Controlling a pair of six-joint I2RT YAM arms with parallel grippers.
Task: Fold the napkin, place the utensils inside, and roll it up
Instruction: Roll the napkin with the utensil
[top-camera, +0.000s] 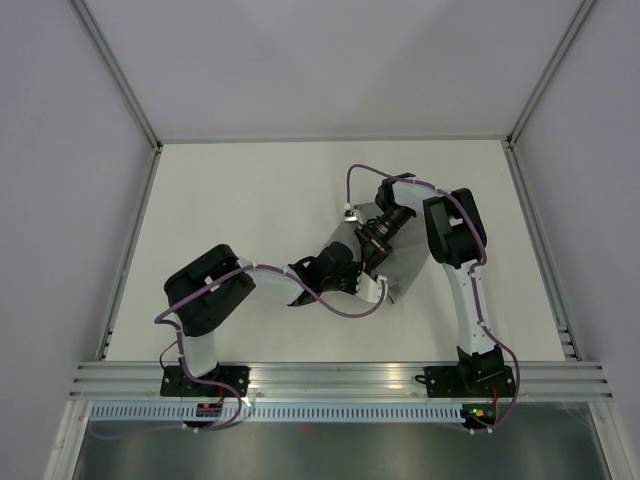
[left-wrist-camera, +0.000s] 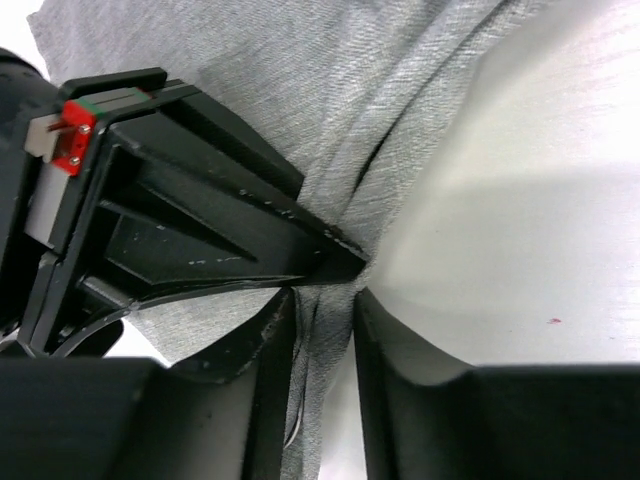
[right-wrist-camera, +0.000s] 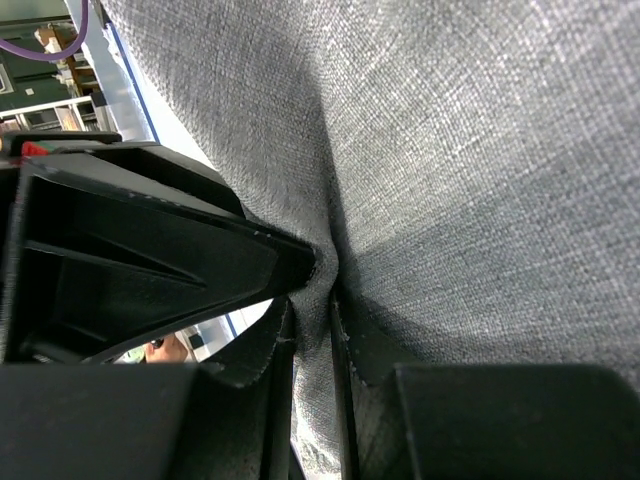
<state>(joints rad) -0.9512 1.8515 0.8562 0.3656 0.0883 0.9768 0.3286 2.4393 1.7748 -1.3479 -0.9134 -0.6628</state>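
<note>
Here, a plain mid-grey square fabric napkin (top-camera: 403, 265) is lying near the middle of the white counter (top-camera: 250, 200). In the overhead view it is mostly hidden beneath the two arms, which are meeting over the counter's middle. The left gripper (left-wrist-camera: 322, 305) is pinching a raised ridge of the cloth. Creases are running toward its jaws, which are standing narrow with the weave between them, so they are judged to be clenched on the napkin. The right gripper (right-wrist-camera: 310, 305) is likewise clamping a fold of the napkin, with fabric filling the slot between its jaws. The shiny edge of a utensil is showing in the cloth between the left gripper's jaws. The cloth is behaving as a light, limp, matte material: it is draping and bunching rather than holding a shape, and a firm pinch is unlikely to be slipping. It is probably best taken at an edge or corner, with all layers together, and carried low so that the free part is trailing flat.
</note>
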